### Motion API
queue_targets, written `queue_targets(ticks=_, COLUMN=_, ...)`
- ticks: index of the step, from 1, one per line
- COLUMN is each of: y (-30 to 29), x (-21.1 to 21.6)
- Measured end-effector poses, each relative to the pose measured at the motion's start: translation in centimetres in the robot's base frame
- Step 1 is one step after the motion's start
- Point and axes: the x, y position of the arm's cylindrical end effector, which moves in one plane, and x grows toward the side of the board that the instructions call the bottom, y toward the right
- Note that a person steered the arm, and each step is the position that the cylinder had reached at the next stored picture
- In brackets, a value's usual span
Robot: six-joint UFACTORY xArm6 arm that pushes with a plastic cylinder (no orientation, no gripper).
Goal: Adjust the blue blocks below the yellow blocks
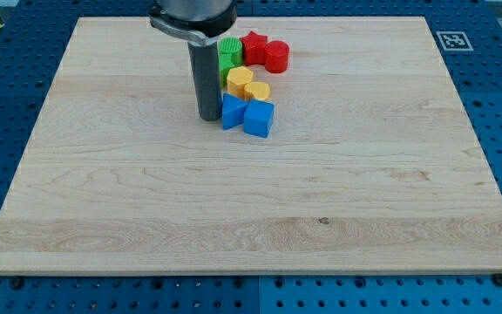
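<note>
Two blue blocks lie side by side: a blue triangular block point(231, 112) and a blue cube-like block point(259, 118) to its right. Just above them sit two yellow blocks, a yellow one point(239, 78) and a yellow heart-like one point(256, 90), both touching the blue pair. My tip point(210, 117) rests on the board right against the left side of the blue triangular block. The rod point(207, 78) rises from it and hides part of the green blocks.
Two green blocks point(230, 54) stand above the yellow ones, partly behind the rod. A red star point(254, 44) and a red cylinder point(275, 56) lie at the top right of the cluster. The wooden board point(251, 218) sits on a blue perforated table.
</note>
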Motion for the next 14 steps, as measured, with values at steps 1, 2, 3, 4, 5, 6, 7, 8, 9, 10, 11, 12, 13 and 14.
queue_targets(ticks=1, y=-0.6, x=-0.1)
queue_targets(ticks=2, y=-2.6, x=-1.7)
queue_targets(ticks=3, y=-2.5, x=-3.4)
queue_targets(ticks=4, y=-0.9, x=-3.5)
queue_targets(ticks=5, y=0.4, x=-3.5)
queue_targets(ticks=6, y=0.5, x=-3.1)
queue_targets(ticks=7, y=0.5, x=-2.2)
queue_targets(ticks=8, y=0.5, x=-2.0)
queue_targets(ticks=9, y=0.5, x=-2.0)
queue_targets(ticks=10, y=0.5, x=-1.9)
queue_targets(ticks=11, y=0.5, x=-1.8)
queue_targets(ticks=12, y=0.5, x=-1.8)
queue_targets(ticks=13, y=0.5, x=-1.3)
queue_targets(ticks=14, y=0.5, x=-1.1)
